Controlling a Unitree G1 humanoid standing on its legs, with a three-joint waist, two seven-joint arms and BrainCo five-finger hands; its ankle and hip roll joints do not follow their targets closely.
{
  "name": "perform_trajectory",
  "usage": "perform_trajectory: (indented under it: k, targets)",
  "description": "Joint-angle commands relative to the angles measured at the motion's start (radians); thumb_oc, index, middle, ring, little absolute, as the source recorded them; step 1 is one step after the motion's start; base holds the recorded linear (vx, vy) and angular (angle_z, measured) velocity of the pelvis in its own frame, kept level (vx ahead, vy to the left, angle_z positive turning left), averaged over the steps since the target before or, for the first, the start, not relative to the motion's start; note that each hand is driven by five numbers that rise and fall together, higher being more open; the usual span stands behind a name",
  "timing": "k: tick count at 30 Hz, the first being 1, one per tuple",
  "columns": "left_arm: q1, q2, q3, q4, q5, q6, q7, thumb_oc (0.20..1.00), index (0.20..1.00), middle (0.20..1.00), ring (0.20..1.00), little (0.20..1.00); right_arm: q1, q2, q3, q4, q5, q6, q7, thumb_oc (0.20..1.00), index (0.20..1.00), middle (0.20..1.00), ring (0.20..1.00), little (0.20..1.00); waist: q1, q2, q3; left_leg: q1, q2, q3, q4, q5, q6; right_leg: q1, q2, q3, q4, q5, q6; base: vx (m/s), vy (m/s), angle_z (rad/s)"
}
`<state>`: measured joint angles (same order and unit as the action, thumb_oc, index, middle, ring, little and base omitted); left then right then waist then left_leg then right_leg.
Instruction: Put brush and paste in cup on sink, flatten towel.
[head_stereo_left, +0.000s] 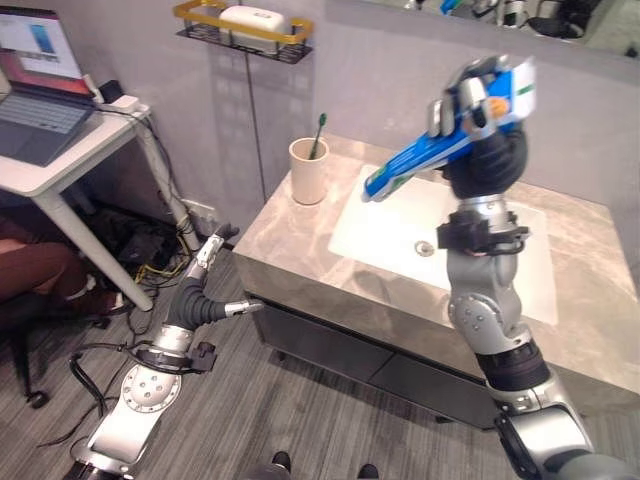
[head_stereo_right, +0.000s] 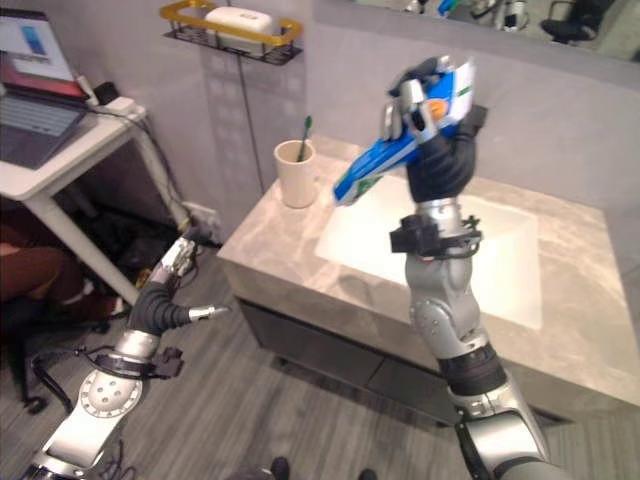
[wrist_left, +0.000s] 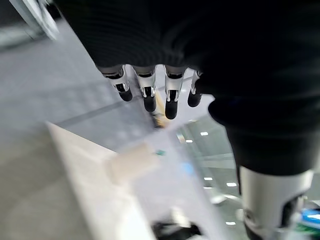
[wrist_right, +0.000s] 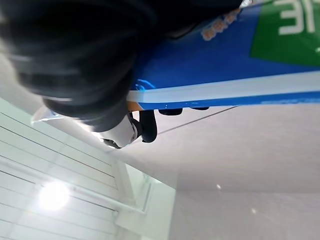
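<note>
Nearest the camera, the right hand (head_stereo_left: 478, 108) is raised high above the sink (head_stereo_left: 395, 232), its fingers (head_stereo_right: 411, 98) curled round the upper end of a blue toothpaste box (head_stereo_left: 440, 145). From that grip the box slants down toward the robot's left, its lower end hanging in the air over the basin and touching nothing. A beige cup (head_stereo_left: 308, 170) stands upright on the marble surface (head_stereo_left: 290, 240) just beside the sink's left rim, and a green toothbrush (head_stereo_left: 317, 135) leans inside it, bristles up. Lower and well apart from the surface, the left hand (head_stereo_left: 205, 255) is out in front of the cabinet, its fingers (wrist_left: 146, 90) straight and loosely together, holding nothing. On the wall above the cup hangs a gold rack (head_stereo_left: 243, 30).
</note>
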<state>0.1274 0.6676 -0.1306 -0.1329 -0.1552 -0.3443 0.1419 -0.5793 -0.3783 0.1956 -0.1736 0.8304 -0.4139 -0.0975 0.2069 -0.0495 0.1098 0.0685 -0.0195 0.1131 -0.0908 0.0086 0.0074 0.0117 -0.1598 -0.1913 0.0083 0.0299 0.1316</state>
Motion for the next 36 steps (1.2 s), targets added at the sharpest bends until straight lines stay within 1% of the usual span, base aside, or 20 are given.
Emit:
perform_trajectory:
  k: [1,4,6,7,8,9,11,12,14,16,17,18,19,21,22,23,24,27,29,36]
  targets:
    - [0.026,0.099,0.025,-0.034,-0.019,-0.025,-0.034,1.0,1.0,1.0,1.0,1.0,-0.122,-0.033,-0.054,-0.03,-0.067,-0.068,-0.031,0.2,0.2,0.2,0.2,0.2,0.025,-0.057,-0.027,-0.01,-0.061,-0.091,0.039,-0.056,0.043,-0.027,-0.138,0.076,0.202,0.188,0.05,0.01,0.117,0.49]
    - [0.047,0.104,0.027,-0.003,-0.037,-0.019,-0.057,1.0,1.0,1.0,1.0,1.0,-0.141,-0.054,-0.055,-0.014,-0.076,-0.069,-0.034,0.2,0.2,0.2,0.2,0.2,0.026,-0.046,-0.018,-0.008,-0.068,-0.107,0.04,-0.055,0.053,-0.052,-0.129,0.101,0.257,0.202,0.044,0.01,0.113,0.51]
    - [0.057,0.127,0.016,0.033,-0.015,-0.006,-0.074,1.0,1.0,1.0,1.0,1.0,-0.16,-0.087,-0.073,0.004,-0.087,-0.073,-0.041,0.2,0.2,0.2,0.2,0.2,0.022,-0.024,-0.005,-0.005,-0.074,-0.148,0.048,-0.052,0.068,-0.088,-0.074,0.153,0.357,0.198,0.03,0.01,0.102,0.23]
    - [0.055,0.126,0.014,0.035,-0.014,-0.007,-0.073,1.0,1.0,1.0,1.0,1.0,-0.161,-0.088,-0.073,0.005,-0.088,-0.074,-0.041,0.2,0.2,0.2,0.2,0.2,0.022,-0.024,-0.004,-0.006,-0.074,-0.148,0.049,-0.053,0.068,-0.092,-0.074,0.154,0.364,0.195,0.03,0.03,0.074,0.44]
    - [0.055,0.131,0.007,0.063,-0.019,-0.008,-0.085,1.0,1.0,1.0,1.0,1.0,-0.159,-0.107,-0.077,0.016,-0.091,-0.073,-0.044,0.2,0.2,0.2,0.2,0.2,0.006,-0.013,-0.007,-0.002,-0.071,-0.17,0.048,-0.052,0.07,-0.114,-0.013,0.198,0.394,0.144,0.016,0.09,0.134,0.58]
    - [0.063,0.117,-0.005,0.134,0.004,0.007,-0.091,1.0,1.0,1.0,1.0,1.0,-0.171,-0.13,-0.087,0.042,-0.083,-0.073,-0.041,0.2,0.2,0.2,0.2,0.2,-0.012,-0.002,-0.006,0.016,-0.072,-0.171,0.038,-0.053,0.072,-0.16,0.053,0.2,0.403,0.052,-0.005,0.12,0.153,0.52]
    - [0.079,0.121,-0.011,0.18,0.036,0.019,-0.105,1.0,1.0,1.0,1.0,1.0,-0.193,-0.148,-0.083,0.069,-0.072,-0.074,-0.043,0.2,0.2,0.2,0.2,0.2,-0.008,-0.002,-0.001,0.029,-0.081,-0.161,0.028,-0.058,0.071,-0.188,0.044,0.152,0.366,0.046,-0.009,0.09,0.042,0.39]
    - [0.081,0.123,-0.022,0.205,0.048,0.024,-0.114,1.0,1.0,1.0,1.0,1.0,-0.205,-0.156,-0.082,0.083,-0.069,-0.073,-0.041,0.2,0.2,0.2,0.2,0.2,-0.015,-0.002,0.003,0.037,-0.085,-0.167,0.024,-0.059,0.07,-0.207,0.049,0.146,0.32,0.051,-0.006,0.06,-0.034,0.24]
    - [0.078,0.127,-0.027,0.213,0.051,0.022,-0.117,1.0,1.0,1.0,1.0,1.0,-0.209,-0.166,-0.079,0.09,-0.07,-0.071,-0.039,0.2,0.2,0.2,0.2,0.2,-0.023,0.002,0.007,0.043,-0.084,-0.175,0.024,-0.062,0.069,-0.216,0.053,0.148,0.299,0.061,-0.001,0.08,-0.016,0.14]
    - [0.076,0.14,-0.041,0.242,0.07,0.021,-0.129,1.0,1.0,1.0,1.0,1.0,-0.221,-0.203,-0.057,0.104,-0.082,-0.057,-0.033,0.2,0.2,0.2,0.2,0.2,-0.048,0.005,0.025,0.06,-0.088,-0.185,0.037,-0.074,0.06,-0.255,0.063,0.182,0.235,0.102,0.015,0.13,-0.028,0.38]
    - [0.081,0.135,-0.035,0.252,0.067,0.023,-0.128,1.0,1.0,1.0,1.0,1.0,-0.248,-0.231,-0.041,0.124,-0.095,-0.044,-0.037,0.2,0.2,0.2,0.2,0.2,-0.056,0.003,0.04,0.069,-0.097,-0.182,0.056,-0.085,0.051,-0.281,0.039,0.185,0.18,0.166,0.032,0.09,-0.037,0.45]
    - [0.081,0.134,-0.034,0.252,0.067,0.023,-0.128,1.0,1.0,1.0,1.0,1.0,-0.25,-0.231,-0.039,0.125,-0.095,-0.044,-0.037,0.2,0.2,0.2,0.2,0.2,-0.059,0.004,0.041,0.069,-0.097,-0.183,0.057,-0.086,0.051,-0.277,0.038,0.183,0.175,0.169,0.032,0.15,-0.086,0.3]
    - [0.097,0.121,-0.024,0.253,0.071,0.024,-0.128,1.0,1.0,1.0,1.0,1.0,-0.259,-0.252,-0.03,0.139,-0.117,-0.034,-0.042,0.2,0.2,0.2,0.2,0.2,-0.06,-0.003,0.039,0.09,-0.099,-0.179,0.061,-0.103,0.044,-0.275,0.022,0.174,0.143,0.203,0.043,0.11,-0.057,0.16]
    - [0.104,0.113,-0.018,0.252,0.074,0.026,-0.127,1.0,1.0,1.0,1.0,1.0,-0.258,-0.255,-0.031,0.141,-0.127,-0.032,-0.046,0.2,0.2,0.2,0.2,0.2,-0.06,-0.006,0.038,0.102,-0.098,-0.177,0.064,-0.116,0.042,-0.257,0.02,0.162,0.118,0.205,0.043,0.17,-0.114,0.18]
    - [0.112,0.082,-0.009,0.264,0.077,0.03,-0.119,1.0,1.0,1.0,1.0,1.0,-0.229,-0.262,-0.045,0.126,-0.126,-0.026,-0.042,0.2,0.2,0.2,0.2,0.2,-0.061,-0.02,0.019,0.112,-0.098,-0.176,0.07,-0.136,0.035,-0.215,0.027,0.178,0.085,0.191,0.036,0.18,-0.131,0.15]
    - [0.112,0.082,-0.009,0.264,0.077,0.03,-0.119,1.0,1.0,1.0,1.0,1.0,-0.227,-0.262,-0.046,0.125,-0.126,-0.025,-0.042,0.2,0.2,0.2,0.2,0.2,-0.06,-0.02,0.02,0.114,-0.097,-0.176,0.071,-0.137,0.035,-0.212,0.028,0.177,0.083,0.191,0.036,0.25,-0.161,0.02]
    - [0.129,0.041,0.001,0.275,0.079,0.04,-0.113,1.0,1.0,1.0,1.0,1.0,-0.205,-0.255,-0.046,0.114,-0.103,-0.016,-0.017,0.2,0.2,0.2,0.2,0.2,-0.052,-0.025,0.002,0.129,-0.088,-0.172,0.07,-0.146,0.03,-0.186,0.043,0.177,0.077,0.176,0.031,0.18,-0.115,-0.02]
    - [0.149,-0.014,0.012,0.287,0.065,0.051,-0.112,1.0,1.0,1.0,1.0,1.0,-0.175,-0.284,-0.045,0.093,-0.097,-0.003,0.0,0.2,0.2,0.2,0.2,0.2,-0.05,-0.02,-0.009,0.138,-0.069,-0.168,0.059,-0.142,0.022,-0.171,0.065,0.181,0.077,0.157,0.023,0.12,-0.097,-0.21]
    - [0.155,-0.031,-0.002,0.295,0.07,0.056,-0.116,1.0,1.0,1.0,1.0,1.0,-0.171,-0.28,-0.044,0.098,-0.089,0.001,0.003,0.2,0.2,0.2,0.2,0.2,-0.047,-0.014,-0.015,0.139,-0.058,-0.168,0.053,-0.141,0.017,-0.163,0.071,0.175,0.069,0.143,0.016,0.1,-0.114,-0.19]
    - [0.158,-0.036,-0.015,0.279,0.068,0.063,-0.114,1.0,1.0,1.0,1.0,1.0,-0.235,-0.286,0.007,0.139,-0.109,0.017,-0.012,0.2,0.2,0.2,0.2,0.2,-0.041,-0.007,-0.026,0.127,-0.036,-0.176,0.035,-0.125,0.001,-0.146,0.087,0.172,0.037,0.127,0.001,0.04,-0.063,0.0]
